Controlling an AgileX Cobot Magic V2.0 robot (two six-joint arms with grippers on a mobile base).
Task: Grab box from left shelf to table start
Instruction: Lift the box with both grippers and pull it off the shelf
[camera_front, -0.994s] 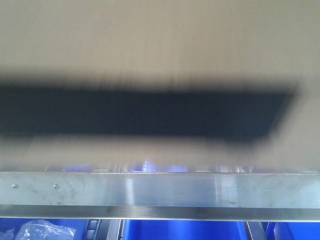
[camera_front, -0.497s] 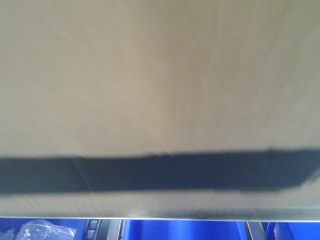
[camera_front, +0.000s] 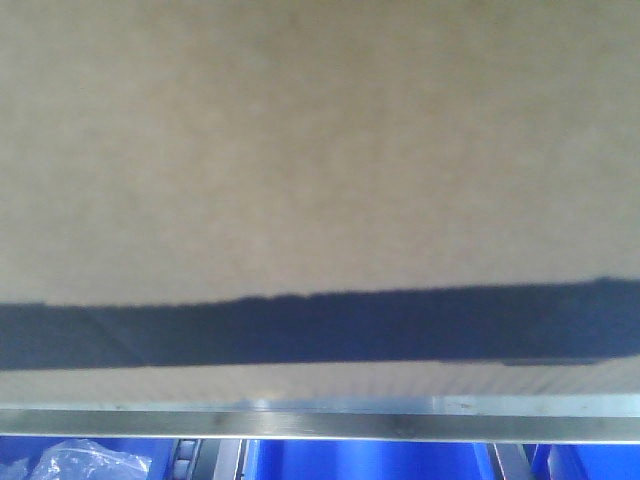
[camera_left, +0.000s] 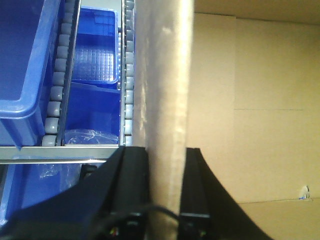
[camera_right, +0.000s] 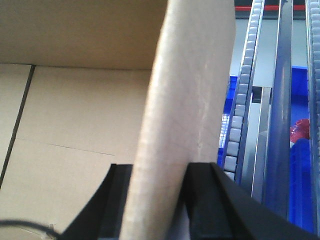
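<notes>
The brown cardboard box fills most of the front view, its black printed band running low across it. Just under it shows a strip of the left shelf's silvery rail. In the left wrist view my left gripper is shut on the box's upright side wall, one black jaw on each face. My right gripper clamps the opposite wall the same way. The box's bare inside shows beside each wall. The table is out of view.
Blue plastic bins sit below the rail, one holding a clear plastic bag. Grey roller tracks and more blue bins lie left of the box; roller tracks and something red lie to its right.
The box has come closer and its black band has dropped in the front view, covering most of the rail. In the last half second it rose slightly, baring a thin rail strip.
</notes>
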